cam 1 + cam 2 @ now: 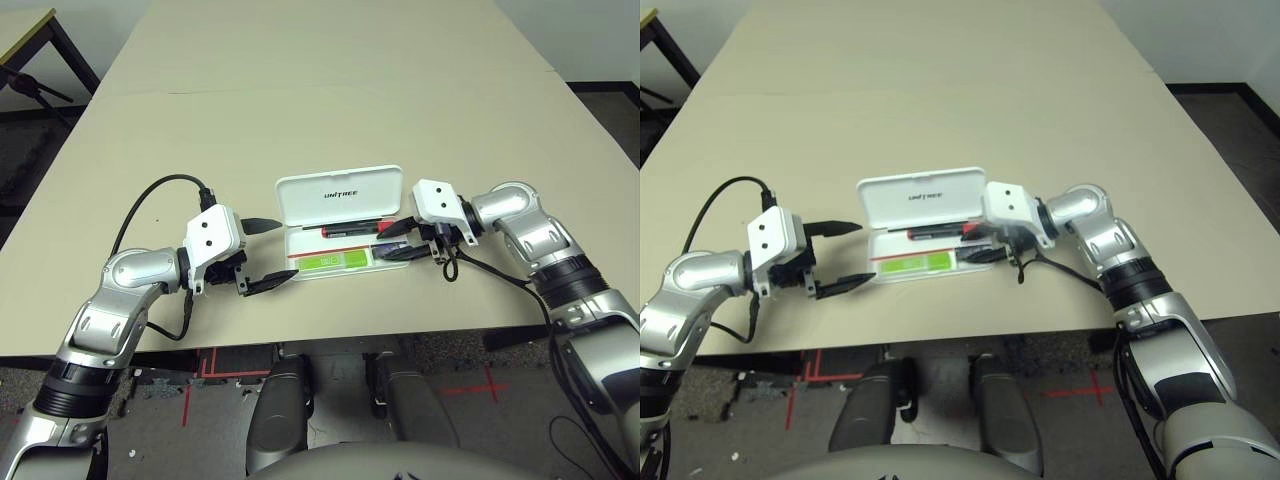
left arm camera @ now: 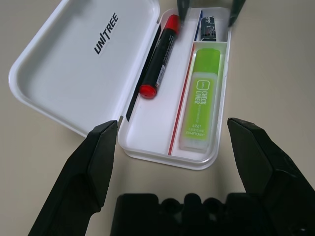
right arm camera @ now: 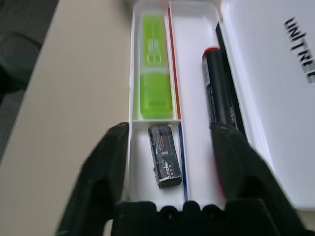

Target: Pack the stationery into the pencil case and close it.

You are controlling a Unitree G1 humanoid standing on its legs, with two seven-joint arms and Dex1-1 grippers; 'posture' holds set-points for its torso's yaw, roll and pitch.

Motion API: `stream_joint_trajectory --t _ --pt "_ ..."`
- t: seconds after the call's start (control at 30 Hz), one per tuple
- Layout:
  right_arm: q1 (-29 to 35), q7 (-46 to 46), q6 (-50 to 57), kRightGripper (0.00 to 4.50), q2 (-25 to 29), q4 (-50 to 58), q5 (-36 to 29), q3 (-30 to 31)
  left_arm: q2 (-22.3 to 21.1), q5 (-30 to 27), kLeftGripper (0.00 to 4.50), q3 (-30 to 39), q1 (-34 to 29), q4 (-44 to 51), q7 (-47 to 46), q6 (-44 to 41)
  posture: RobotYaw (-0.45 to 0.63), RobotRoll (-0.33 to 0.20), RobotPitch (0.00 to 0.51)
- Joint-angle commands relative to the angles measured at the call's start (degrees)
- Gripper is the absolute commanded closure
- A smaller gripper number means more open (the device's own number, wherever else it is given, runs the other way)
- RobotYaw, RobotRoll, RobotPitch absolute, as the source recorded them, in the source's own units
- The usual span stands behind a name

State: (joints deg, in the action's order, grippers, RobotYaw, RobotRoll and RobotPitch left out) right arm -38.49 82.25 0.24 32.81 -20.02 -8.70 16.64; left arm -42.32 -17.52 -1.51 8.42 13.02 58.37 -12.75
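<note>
The white pencil case (image 1: 300, 262) lies open on the table with its UNITREE lid (image 1: 340, 195) folded back. In its tray, the lime-green highlighter (image 2: 199, 98) fills the front compartment and the red marker (image 2: 160, 56) lies along the back by the hinge. The small dark grey block (image 3: 165, 155) lies in the end compartment. My right gripper (image 1: 390, 241) is open at the case's right end, its fingers (image 3: 106, 172) astride the tray and the block lying loose between them. My left gripper (image 1: 287, 248) is open at the case's left end, clear of it.
The case sits near the table's front edge (image 1: 330, 345), and the beige tabletop stretches far behind it. A black cable (image 1: 150, 195) loops over the table by my left arm. Another desk's corner (image 1: 25, 35) stands at the far left.
</note>
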Motion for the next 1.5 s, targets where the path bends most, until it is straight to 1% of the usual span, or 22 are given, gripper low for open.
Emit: stream_joint_trajectory --t 0.03,0.07,0.17,0.27,0.47,0.6,0.77,0.9,1.0,1.1,1.17,1.33,1.5 --pt "1.7 0.5 2.6 0.10 1.5 3.6 -3.1 -2.9 -0.3 0.8 0.00 -0.8 0.0 -0.1 0.3 0.4 0.05 0.000 0.154" --pt "2.1 0.3 3.7 0.04 1.9 4.7 -4.2 -3.9 -0.3 0.7 0.00 -0.7 0.0 -0.2 0.2 0.4 0.05 0.000 0.154" --pt "4.6 -1.9 6.3 0.04 2.4 7.9 -8.6 -8.7 0.0 0.3 0.00 0.2 -0.1 -1.1 -0.3 0.1 0.04 0.000 0.157" --pt "8.4 -3.7 9.9 0.04 4.4 11.4 -11.5 -12.5 0.2 0.1 0.00 1.5 0.2 -3.2 -1.0 0.3 0.04 0.000 0.158" --pt "19.2 -7.0 13.8 0.04 9.8 18.7 -15.4 -19.8 1.7 -1.2 0.00 5.1 2.6 -8.6 -4.3 -1.2 0.02 0.000 0.157" --pt "26.3 -10.8 16.3 0.04 10.7 24.6 -18.7 -25.0 3.5 -2.8 0.00 7.3 5.6 -12.4 -6.0 -2.4 0.00 0.000 0.154" --pt "32.8 -14.4 17.8 0.04 10.9 29.6 -19.8 -27.6 4.5 -3.1 0.00 8.1 9.1 -16.6 -6.9 -3.1 -0.03 0.000 0.150" --pt "35.2 -16.3 17.8 0.04 10.7 31.2 -20.3 -27.8 5.0 -2.6 0.00 8.0 12.1 -20.3 -8.1 -4.8 -0.04 0.000 0.148" --pt "35.8 -17.2 17.6 0.00 10.7 31.8 -20.4 -27.6 6.1 -1.2 0.62 7.4 15.9 -24.4 -11.4 -7.3 -0.05 0.000 0.148" --pt "36.0 -17.8 17.7 0.00 10.8 32.2 -20.6 -27.4 7.6 -1.1 1.78 6.8 18.3 -26.0 -13.1 -9.5 -0.05 0.000 0.148" --pt "36.0 -18.1 17.9 0.00 10.9 32.5 -20.8 -27.3 8.9 -0.8 2.47 5.9 19.5 -26.4 -14.0 -10.6 -0.05 0.000 0.148" --pt "35.9 -18.5 17.8 0.00 11.1 32.8 -20.9 -27.0 11.8 -0.7 4.49 4.3 21.9 -27.0 -14.8 -12.6 -0.05 0.000 0.148" --pt "35.7 -19.0 18.0 0.00 11.3 33.2 -20.9 -26.8 12.8 -1.6 4.49 3.9 22.7 -25.9 -13.3 -14.6 -0.06 0.000 0.152"
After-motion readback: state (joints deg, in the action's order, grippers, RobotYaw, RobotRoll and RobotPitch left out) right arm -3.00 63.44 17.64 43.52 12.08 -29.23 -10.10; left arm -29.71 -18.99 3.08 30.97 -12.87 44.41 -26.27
